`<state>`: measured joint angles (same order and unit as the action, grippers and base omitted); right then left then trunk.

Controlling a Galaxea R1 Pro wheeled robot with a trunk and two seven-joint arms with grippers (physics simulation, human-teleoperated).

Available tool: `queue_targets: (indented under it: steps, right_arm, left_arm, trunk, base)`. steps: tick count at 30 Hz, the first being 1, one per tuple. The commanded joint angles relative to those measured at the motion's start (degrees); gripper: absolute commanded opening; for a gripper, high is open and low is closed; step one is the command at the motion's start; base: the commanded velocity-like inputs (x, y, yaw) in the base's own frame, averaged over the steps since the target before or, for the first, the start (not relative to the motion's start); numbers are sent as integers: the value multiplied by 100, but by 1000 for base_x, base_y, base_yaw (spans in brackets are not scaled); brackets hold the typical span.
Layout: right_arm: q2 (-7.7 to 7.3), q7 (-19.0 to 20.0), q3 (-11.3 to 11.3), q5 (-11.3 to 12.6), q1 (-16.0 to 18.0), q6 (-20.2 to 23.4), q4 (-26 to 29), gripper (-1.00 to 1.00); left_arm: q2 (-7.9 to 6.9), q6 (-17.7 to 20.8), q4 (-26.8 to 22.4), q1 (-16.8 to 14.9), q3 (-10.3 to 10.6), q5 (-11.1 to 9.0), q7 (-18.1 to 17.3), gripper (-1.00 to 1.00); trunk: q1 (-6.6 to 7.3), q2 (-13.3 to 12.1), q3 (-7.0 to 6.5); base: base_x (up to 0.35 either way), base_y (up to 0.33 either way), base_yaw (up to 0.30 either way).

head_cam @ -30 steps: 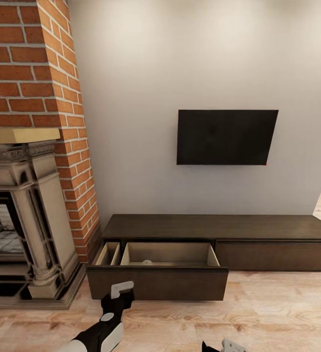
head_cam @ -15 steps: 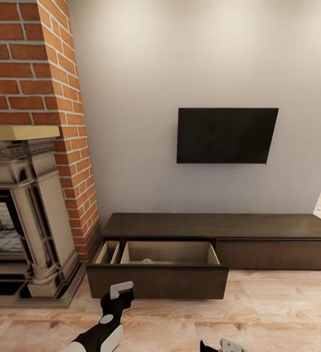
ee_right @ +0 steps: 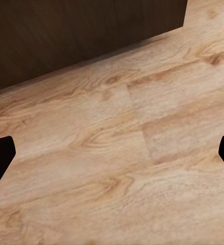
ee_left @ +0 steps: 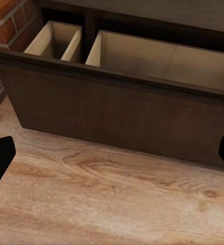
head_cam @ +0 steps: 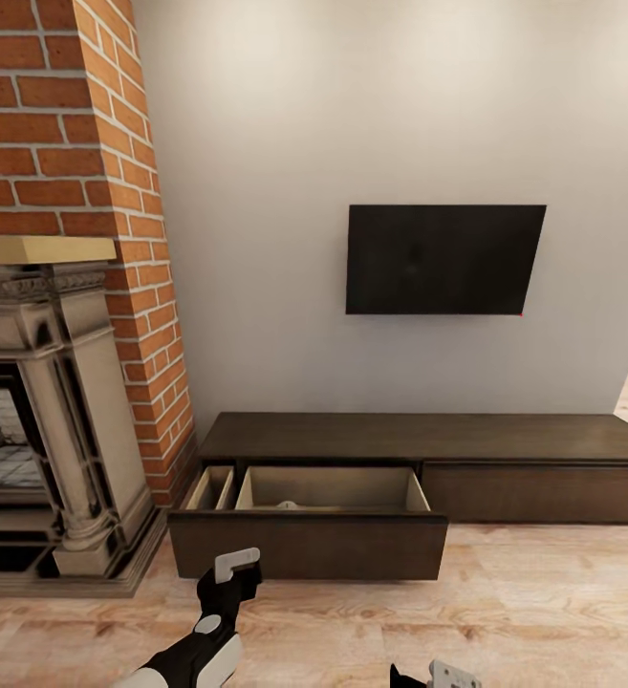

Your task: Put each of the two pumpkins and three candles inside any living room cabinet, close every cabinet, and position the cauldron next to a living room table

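Observation:
The long dark-brown cabinet [head_cam: 419,438] stands against the wall with its left drawer [head_cam: 309,547] pulled out. A small pale rounded top [head_cam: 288,505], possibly a candle, peeks over the drawer front. My left gripper [head_cam: 229,571] hovers open just in front of the drawer front [ee_left: 117,112], nothing between its fingers. My right gripper [head_cam: 436,677] is open low over the wood floor, with the cabinet's dark front [ee_right: 81,35] ahead of it. Pumpkins, cauldron and table are out of view.
An ornate grey fireplace [head_cam: 46,401] with a red brick chimney [head_cam: 84,143] stands left of the cabinet. A black TV [head_cam: 444,259] hangs on the wall above it. Light wood floor [head_cam: 543,612] stretches in front and to the right.
The whole picture has shifted slightly upward, so the camera has moved. The drawer stays open and both arms hold about the same pose.

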<state>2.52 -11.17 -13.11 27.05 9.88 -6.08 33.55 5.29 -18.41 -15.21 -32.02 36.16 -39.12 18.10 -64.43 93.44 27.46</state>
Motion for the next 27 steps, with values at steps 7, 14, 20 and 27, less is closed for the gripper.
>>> queue_targets:
  steps: [7, 14, 20, 27]
  right_arm:
    - [39, -29, -59, 57, 5, -27, 20, 100]
    - [61, -28, -55, 54, 5, -28, 16, 100]
    - [68, -34, -50, 45, 5, -35, -33, 100]
    - [63, -40, -30, 78, 5, -63, -72, 100]
  left_arm:
    - [-1, -22, 1, -6, 49, -34, 36, 100]
    - [-1, -22, -1, -6, 49, -34, 36, 100]
    - [-1, -24, 0, -6, 49, -34, 36, 100]
    - [-4, -24, 1, -6, 49, -34, 36, 100]
  trunk:
    - [-154, 286, 132]
    - [-308, 566, 258]
    - [-440, 807, 366]
    - [-593, 1088, 492]
  base:
    - [0, 0, 0]
    - [0, 0, 0]
    - [0, 0, 0]
    - [0, 0, 0]
